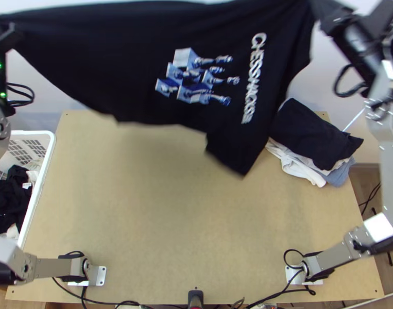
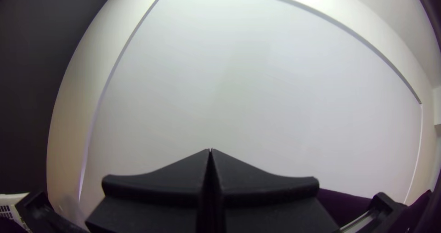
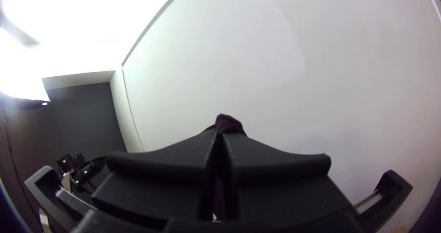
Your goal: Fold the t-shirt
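You have the black t-shirt raised and stretched across the top of the frame, its soft fabric sagging into a blunt corner right of centre above the smooth, pale wooden desk. Your left claw, upper left, is clenched on the shirt; your right claw, upper right, pinches a bunched bit too. Rumpled cloths lie stacked at right; a white slatted basket stands at left.
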